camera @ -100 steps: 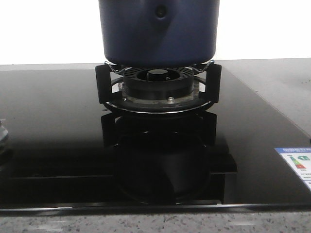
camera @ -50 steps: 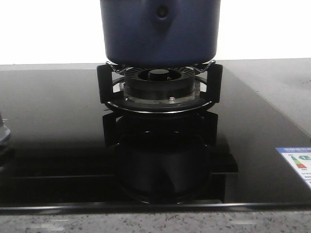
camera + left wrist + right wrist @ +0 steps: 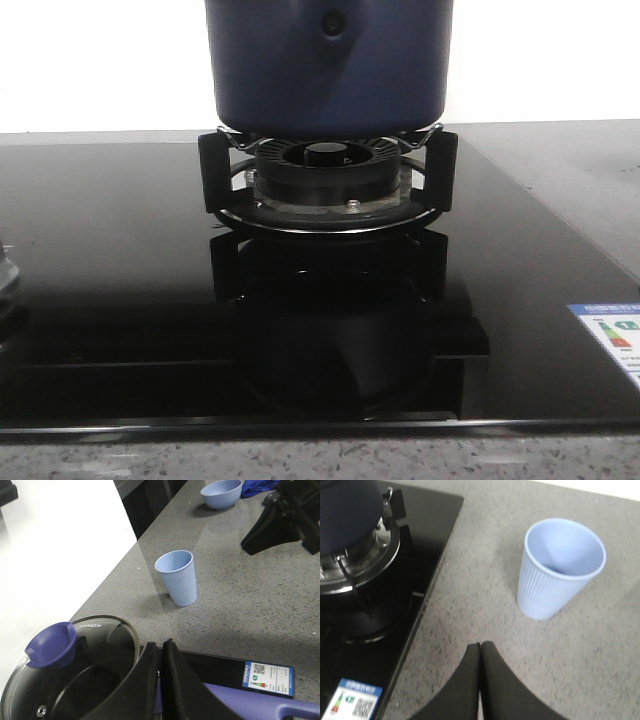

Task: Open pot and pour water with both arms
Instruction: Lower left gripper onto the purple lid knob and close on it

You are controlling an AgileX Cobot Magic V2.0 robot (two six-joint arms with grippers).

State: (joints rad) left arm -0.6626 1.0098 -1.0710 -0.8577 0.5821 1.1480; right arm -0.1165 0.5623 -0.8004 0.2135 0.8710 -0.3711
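We are looking forward over a glossy black glass cooktop (image 3: 110, 300) set into a speckled grey tabletop (image 3: 485, 595). The pot (image 3: 328, 65), large, round and dark navy blue, is sitting on the black prongs of a gas burner (image 3: 326, 175) near the middle of the front view; its pointed handle mount with a small hole is facing us, and its top is running out of the frame. A small energy label (image 3: 612, 338) is sticking to the cooktop's near right corner.

From the left wrist camera, we are seeing a glass lid (image 3: 107, 645) with a metal rim and a purple knob (image 3: 51, 644) covering the pot (image 3: 60, 700). The left tool (image 3: 161, 680) is hovering above the pot's rim with its two black fingers slightly parted and nothing between them. A purple handle (image 3: 250, 707) is stretching out past the fingers, just below them.

From the right wrist camera, the right tool (image 3: 480, 680) is hanging over bare tabletop beside the cooktop's edge, its fingers closed flat against each other, gripping nothing. A ribbed pale blue cup (image 3: 559, 567) is standing upright on the tabletop, near this tool and apart from the pot (image 3: 347, 510). Farther off, a pale blue bowl (image 3: 221, 493) is resting on the tabletop.
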